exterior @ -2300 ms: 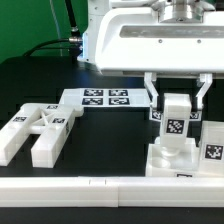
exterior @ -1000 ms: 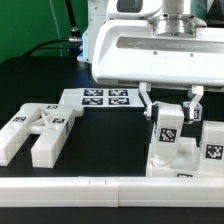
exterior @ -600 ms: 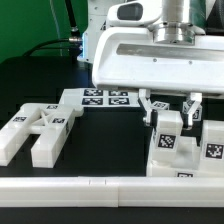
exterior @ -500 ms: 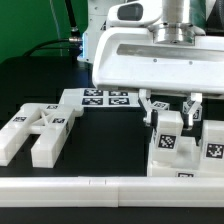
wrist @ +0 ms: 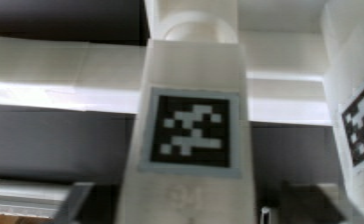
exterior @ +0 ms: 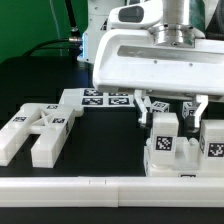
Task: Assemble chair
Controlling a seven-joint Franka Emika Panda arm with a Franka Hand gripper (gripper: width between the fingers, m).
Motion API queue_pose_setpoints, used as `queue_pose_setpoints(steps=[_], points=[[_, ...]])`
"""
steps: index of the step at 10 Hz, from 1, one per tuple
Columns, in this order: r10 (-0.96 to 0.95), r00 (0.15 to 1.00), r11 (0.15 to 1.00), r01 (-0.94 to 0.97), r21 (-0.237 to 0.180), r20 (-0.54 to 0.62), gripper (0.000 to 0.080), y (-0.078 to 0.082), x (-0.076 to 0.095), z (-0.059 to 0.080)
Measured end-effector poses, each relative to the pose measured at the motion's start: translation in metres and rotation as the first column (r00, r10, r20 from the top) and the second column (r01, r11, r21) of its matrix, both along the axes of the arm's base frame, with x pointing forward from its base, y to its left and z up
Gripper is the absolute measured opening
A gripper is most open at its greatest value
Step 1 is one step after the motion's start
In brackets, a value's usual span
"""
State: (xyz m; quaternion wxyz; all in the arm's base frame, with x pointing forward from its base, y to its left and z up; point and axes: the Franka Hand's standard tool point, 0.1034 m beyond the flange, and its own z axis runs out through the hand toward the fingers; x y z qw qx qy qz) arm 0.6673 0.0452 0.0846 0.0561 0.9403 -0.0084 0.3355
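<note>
— What takes up the most room in the exterior view?

— The glossy white robot gripper [exterior: 173, 115] with its broad housing. It hangs over the exterior view's right half of the black table [exterior: 30, 88], and the frame cuts off its upper part.

— And the pincer?

— Partly open. One finger stands on each side of the top of a tall white plastic block with a black-and-white square tag [exterior: 165, 140]. A dark gap shows beside the finger on the exterior view's right. I cannot tell whether the other finger touches the block.

— Where is the chair?

— In pieces. A long plain white rail [exterior: 70, 187] runs across the front and hides the lower edge of a white plastic base piece [exterior: 193, 166]. The tall block stands upright on that base, just beside a second tagged white block [exterior: 212, 140]. On the exterior view's left, well apart from the base, lie loose chunky white chair parts [exterior: 35, 130], touching one another. Behind them is the marker board [exterior: 100, 97], partly covered by the gripper.

— The wrist view?

— Blurred. The tall block [wrist: 193, 70] fills the middle, tag facing the camera. Another tag [wrist: 362, 115] is cut off at the edge.
</note>
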Motion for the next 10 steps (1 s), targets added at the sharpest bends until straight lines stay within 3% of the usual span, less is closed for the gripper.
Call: queue_pose_setpoints(steps=[1,2,6,9,10], points=[[0.002,1.000,1.000,-0.002,-0.002,0.000,0.0528,0.000,0.000,0.000],[0.004,1.000,1.000,-0.004,-0.004,-0.001,0.0624,0.000,0.000,0.000],[0.017,1.000,1.000,-0.018,-0.015,-0.003,0.0649,-0.001,0.000,0.000],[0.036,0.999,0.999,-0.036,-0.022,0.002,0.0649,-0.005,0.007,0.025],[0.035,0.999,0.999,-0.035,-0.019,-0.011,0.0649,-0.004,0.007,0.024]])
